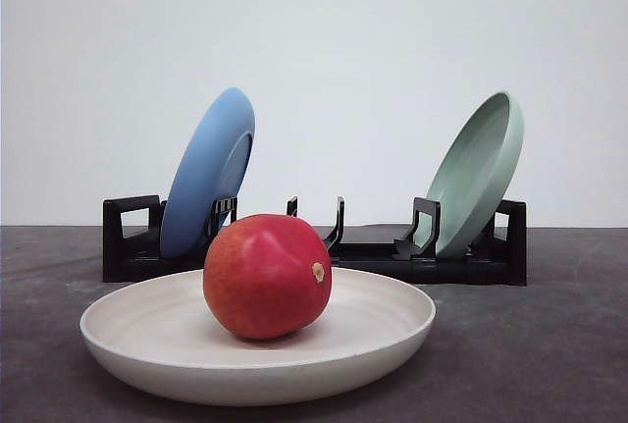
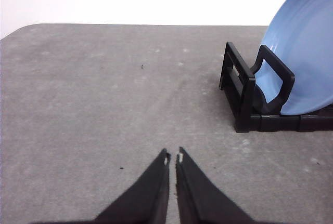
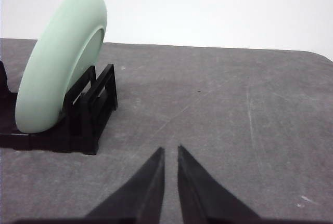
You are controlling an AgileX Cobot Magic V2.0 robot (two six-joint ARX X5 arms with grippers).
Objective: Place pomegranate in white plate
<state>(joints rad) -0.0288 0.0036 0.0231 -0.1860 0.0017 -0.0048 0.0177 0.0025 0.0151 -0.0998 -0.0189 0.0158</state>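
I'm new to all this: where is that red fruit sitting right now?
In the front view, the pomegranate rests in the white plate on the grey table, near the camera and at about the plate's middle, with the black rack of blue and green plates behind it.

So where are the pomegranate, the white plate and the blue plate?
pomegranate [image 1: 265, 276], front view, middle of its red skin.
white plate [image 1: 392, 330], front view, bare inner surface near the right rim.
blue plate [image 1: 201, 183], front view, its back face, leaning in the rack.

Bright, even, diffuse light; soft shadow under pomegranate [image 1: 267, 276]; mild sheen; all views sharp.
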